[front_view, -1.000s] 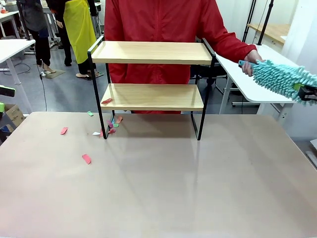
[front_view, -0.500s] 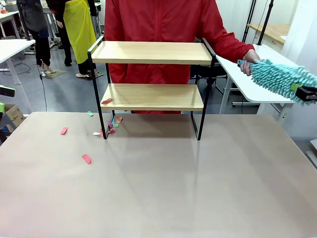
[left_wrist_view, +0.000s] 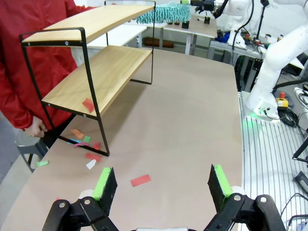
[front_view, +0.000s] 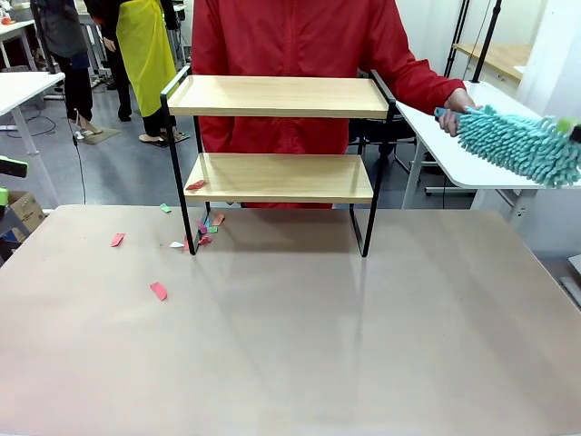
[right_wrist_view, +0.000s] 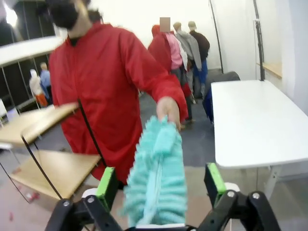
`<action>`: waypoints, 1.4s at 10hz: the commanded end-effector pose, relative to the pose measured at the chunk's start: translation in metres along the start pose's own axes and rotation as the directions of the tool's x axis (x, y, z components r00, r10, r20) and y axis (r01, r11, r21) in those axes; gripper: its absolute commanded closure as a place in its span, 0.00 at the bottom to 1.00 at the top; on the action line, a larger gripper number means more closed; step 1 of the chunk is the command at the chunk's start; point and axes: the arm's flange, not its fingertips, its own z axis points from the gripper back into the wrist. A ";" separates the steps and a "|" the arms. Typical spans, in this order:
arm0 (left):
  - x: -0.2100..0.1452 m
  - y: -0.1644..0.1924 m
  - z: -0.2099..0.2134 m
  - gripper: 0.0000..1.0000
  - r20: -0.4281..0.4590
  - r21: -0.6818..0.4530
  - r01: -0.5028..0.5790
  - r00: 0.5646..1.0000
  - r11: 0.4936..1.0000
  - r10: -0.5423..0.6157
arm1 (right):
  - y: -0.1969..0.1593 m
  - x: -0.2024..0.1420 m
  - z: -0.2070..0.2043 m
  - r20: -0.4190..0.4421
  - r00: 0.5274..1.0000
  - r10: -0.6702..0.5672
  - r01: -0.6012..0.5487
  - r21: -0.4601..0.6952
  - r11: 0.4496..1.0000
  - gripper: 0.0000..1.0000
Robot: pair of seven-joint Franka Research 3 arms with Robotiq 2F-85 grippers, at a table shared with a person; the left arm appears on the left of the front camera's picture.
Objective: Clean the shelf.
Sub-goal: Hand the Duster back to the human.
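The shelf [front_view: 277,150] stood at the table's far edge; the person's hand [front_view: 458,100] held a teal duster [right_wrist_view: 158,180] between the right gripper's [right_wrist_view: 161,185] spread fingers, unclamped; the left gripper [left_wrist_view: 162,185] hung wide open, empty.

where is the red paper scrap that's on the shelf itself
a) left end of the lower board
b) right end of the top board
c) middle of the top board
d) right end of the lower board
a: the front view shows one red scrap lying at the left end of the lower board of the shelf; the top board is bare, and the other scraps lie on the table.
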 end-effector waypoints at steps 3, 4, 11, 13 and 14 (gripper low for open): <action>0.003 0.000 0.001 0.00 0.014 -0.002 0.001 1.000 1.000 -0.001 | -0.041 0.093 0.038 0.217 0.940 -0.262 0.264 0.017 0.964 0.00; 0.003 0.000 0.001 0.00 0.014 -0.002 0.001 1.000 1.000 -0.001 | -0.064 0.109 0.045 0.214 0.898 -0.384 0.380 0.065 0.923 0.00; 0.003 0.000 0.001 0.00 0.014 -0.002 0.001 1.000 1.000 -0.001 | -0.080 0.114 0.057 0.264 0.874 -0.408 0.413 0.036 0.910 0.00; 0.003 0.000 0.001 0.00 0.014 -0.002 0.001 1.000 1.000 -0.001 | -0.080 0.114 0.057 0.264 0.874 -0.408 0.413 0.036 0.910 0.00; 0.003 0.000 0.001 0.00 0.014 -0.002 0.001 1.000 1.000 -0.001 | -0.080 0.114 0.057 0.264 0.874 -0.408 0.413 0.036 0.910 0.00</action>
